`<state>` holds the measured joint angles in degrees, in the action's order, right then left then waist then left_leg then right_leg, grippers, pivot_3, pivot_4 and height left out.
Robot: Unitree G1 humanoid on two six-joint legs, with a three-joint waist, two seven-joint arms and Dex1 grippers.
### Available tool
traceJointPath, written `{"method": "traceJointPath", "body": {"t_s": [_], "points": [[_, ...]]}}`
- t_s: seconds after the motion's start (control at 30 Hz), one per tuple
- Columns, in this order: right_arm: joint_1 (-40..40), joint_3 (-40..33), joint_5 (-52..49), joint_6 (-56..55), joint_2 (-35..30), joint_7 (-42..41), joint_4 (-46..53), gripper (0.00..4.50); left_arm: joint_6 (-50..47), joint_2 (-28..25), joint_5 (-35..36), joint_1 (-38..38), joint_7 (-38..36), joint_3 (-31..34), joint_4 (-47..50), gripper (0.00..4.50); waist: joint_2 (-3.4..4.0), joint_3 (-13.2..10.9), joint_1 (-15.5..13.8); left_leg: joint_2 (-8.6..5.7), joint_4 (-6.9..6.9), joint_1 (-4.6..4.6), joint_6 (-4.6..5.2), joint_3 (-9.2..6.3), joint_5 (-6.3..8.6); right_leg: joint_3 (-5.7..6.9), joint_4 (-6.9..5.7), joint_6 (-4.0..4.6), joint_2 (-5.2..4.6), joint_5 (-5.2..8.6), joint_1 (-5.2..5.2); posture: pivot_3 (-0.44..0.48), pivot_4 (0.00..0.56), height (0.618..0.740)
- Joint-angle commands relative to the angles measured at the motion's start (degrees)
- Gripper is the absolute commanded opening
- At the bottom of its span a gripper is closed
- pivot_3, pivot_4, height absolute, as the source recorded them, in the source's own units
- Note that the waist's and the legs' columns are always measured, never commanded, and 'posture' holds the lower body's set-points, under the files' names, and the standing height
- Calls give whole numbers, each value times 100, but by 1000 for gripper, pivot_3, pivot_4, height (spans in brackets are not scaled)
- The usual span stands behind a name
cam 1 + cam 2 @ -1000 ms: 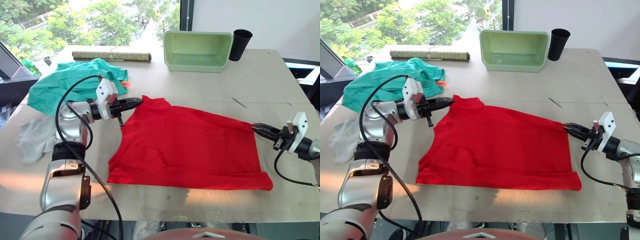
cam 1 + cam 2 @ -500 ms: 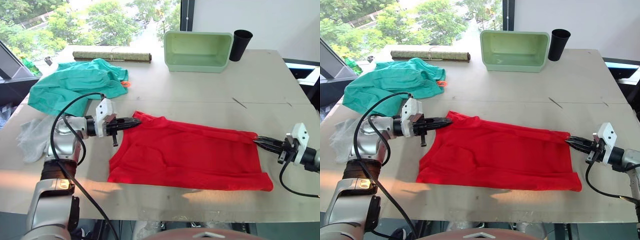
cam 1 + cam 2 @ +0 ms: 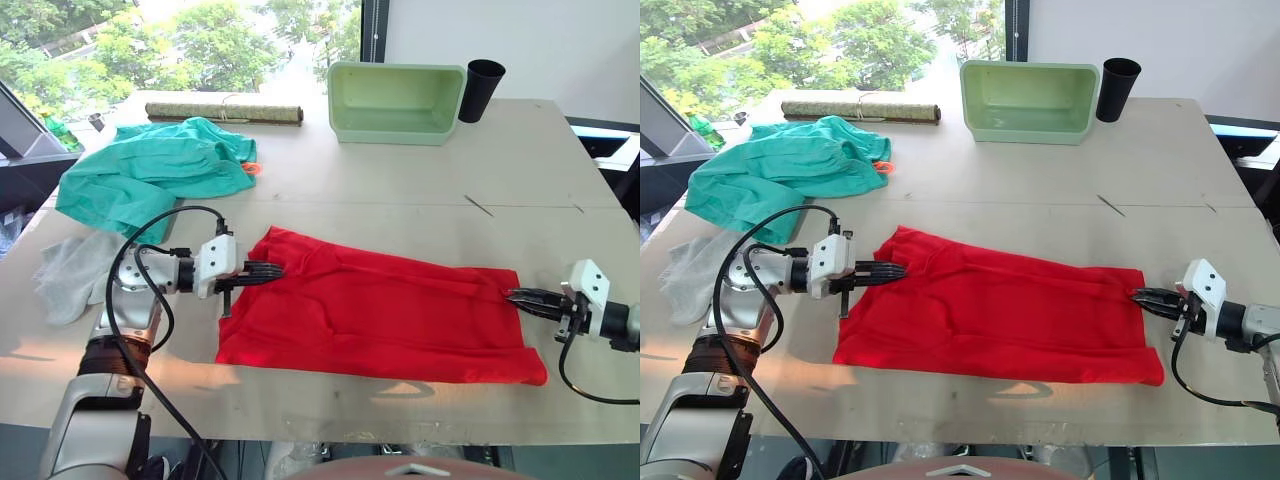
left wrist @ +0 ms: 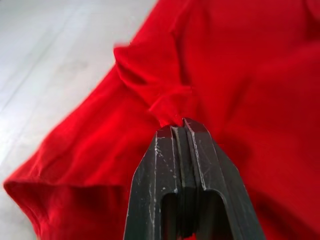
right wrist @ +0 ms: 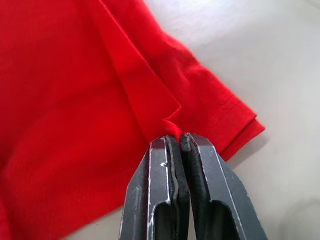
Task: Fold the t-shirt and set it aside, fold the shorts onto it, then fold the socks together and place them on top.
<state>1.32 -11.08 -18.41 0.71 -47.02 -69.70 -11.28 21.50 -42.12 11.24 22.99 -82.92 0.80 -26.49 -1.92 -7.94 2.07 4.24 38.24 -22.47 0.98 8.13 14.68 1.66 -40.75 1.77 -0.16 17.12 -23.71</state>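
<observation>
Both grippers are clenched on the t-shirt (image 3: 380, 315): the left gripper (image 3: 902, 269) pinches a bunched fold of red cloth near the shirt's left end, and the right gripper (image 3: 1137, 295) nips a fold at the far-right edge, just above a sleeve hem. Between them the shirt lies on the table (image 3: 420, 190) as a long red band in front of the robot, its far side turned over toward the near side, so the first fold looks under way and not yet laid flat.

Most of the task seems left. The shirt is not yet a compact packet, nor set aside. The shorts (image 3: 150, 175) lie crumpled and unfolded near the table's far-left corner, well apart from the shirt. The socks (image 3: 70, 272) lie loose at the left edge, near the left arm, unpaired as far as I can tell.

The head views give the whole layout, with a green tub (image 3: 397, 100), a black cup (image 3: 481, 88) and a rolled mat (image 3: 225, 112) along the far side. The wrist views give what the head views cannot: the fingertips (image 4: 182, 132) shut tight with cloth caught between them, and the doubled sleeve hem beside the right gripper's fingertips (image 5: 172, 145)
</observation>
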Motion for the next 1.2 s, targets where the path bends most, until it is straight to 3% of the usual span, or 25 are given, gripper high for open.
{"method": "traceJointPath", "body": {"t_s": [0.03,0.07,0.1,0.13,0.37,0.4,0.5,0.6,0.73,0.9,1.07,1.13,1.2], "points": [[8,-14,126,-287,-175,-84,-53,21,1063,-183,-292,67,-67,-151,-354,0,0,0,-2,0,0,0,0,0,0,0,0,0,0,0,0,0,150,735],[14,-14,133,-317,-186,-101,-86,21,1282,-192,-356,106,-37,-191,-481,0,0,0,-6,-1,0,1,0,0,0,0,0,0,0,0,1,0,150,735],[25,-20,129,-341,-188,-112,-120,692,1498,-182,-411,155,17,-217,-607,0,0,0,-12,-1,0,0,1,0,0,0,1,0,0,0,1,0,150,735],[35,-28,130,-377,-187,-113,-152,925,1716,-170,-470,209,65,-247,-738,0,0,0,-15,-1,0,0,1,0,1,0,1,0,0,0,1,0,150,735],[-33,-106,42,-509,-228,-275,-226,4450,3147,-228,-839,475,275,-548,-1591,0,0,0,-13,0,-2,2,2,0,1,2,1,0,0,0,1,0,150,735],[-42,-125,20,-520,-227,-290,-230,4482,3322,-241,-891,518,311,-590,-1701,0,1,1,-15,-1,-3,4,2,0,1,2,1,0,0,0,3,0,150,735],[-126,-210,-161,-392,-246,-407,-152,4500,3719,-297,-941,626,331,-750,-1932,966,1,1,-19,-1,-3,6,3,0,2,2,1,0,0,0,5,0,150,735],[-239,-315,-363,-140,-338,-518,-21,4500,3956,-329,-793,656,227,-884,-2017,2322,3,2,-19,-1,-3,6,3,1,2,3,1,0,0,0,6,0,150,735],[-289,-582,-1153,1061,-491,-523,647,4500,3790,-360,-374,595,-39,-977,-1929,4278,13,8,11,0,-7,14,3,2,2,-2,1,0,0,0,9,0,150,735],[-188,-644,-2021,2473,-567,-279,1715,4500,2745,-480,390,374,-827,-1064,-1409,4422,13,8,35,-1,-28,44,2,2,2,-16,1,-1,3,1,23,0,150,735],[-213,-558,-1782,2422,-485,-123,1774,4500,537,-639,1282,203,-958,-999,-503,4422,6,3,-6,-2,-36,35,2,0,2,-9,7,-12,2,7,19,0,150,735],[-229,-548,-1638,2286,-477,-89,1709,4500,-508,-584,1466,392,-888,-774,-489,4422,4,2,-11,-3,-35,31,3,-4,2,-5,8,-19,2,11,17,0,150,735],[-237,-558,-1566,2219,-459,-66,1698,4500,-817,-533,1383,610,-812,-619,-703,4422,2,1,-23,-5,-35,29,3,-11,2,2,8,-22,2,13,17,0,150,735]]}}
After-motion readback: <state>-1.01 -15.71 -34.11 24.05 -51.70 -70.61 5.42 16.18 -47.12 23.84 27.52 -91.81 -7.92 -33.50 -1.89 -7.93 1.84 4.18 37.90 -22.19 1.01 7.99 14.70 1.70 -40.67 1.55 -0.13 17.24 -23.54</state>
